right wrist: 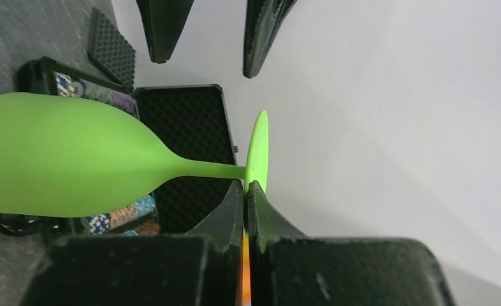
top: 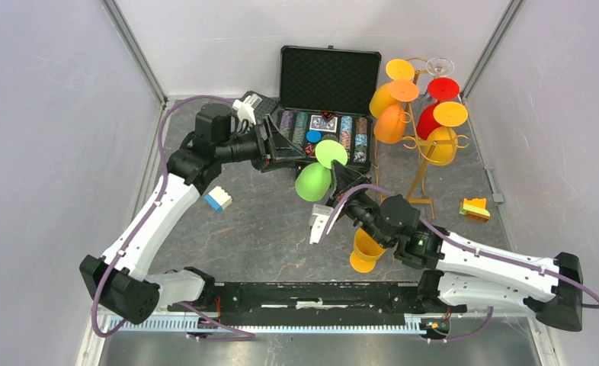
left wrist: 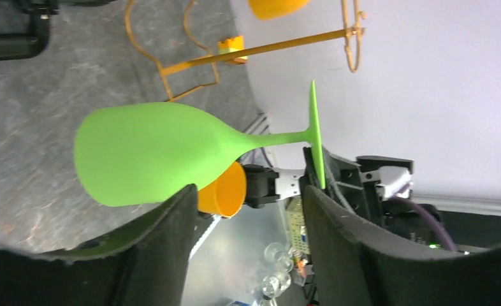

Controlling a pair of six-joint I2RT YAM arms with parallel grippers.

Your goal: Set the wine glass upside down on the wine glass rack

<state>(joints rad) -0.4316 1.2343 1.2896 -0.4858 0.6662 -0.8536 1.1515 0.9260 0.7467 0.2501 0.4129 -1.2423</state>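
The right pincer is pinching the matte green wine glass by its foot; the left pincer is gaping wide just beyond.

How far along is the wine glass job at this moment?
Done: coloured glasses already hang on the wine glass rack. In hand: the right gripper pinches the green wine glass by its foot; the left gripper stands open beside it. Left: carrying it to the rack and hanging it upside down.

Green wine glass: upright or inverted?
Inverted, tilted: glass foot up, bowl toward the table; right pincer pinches its foot rim.
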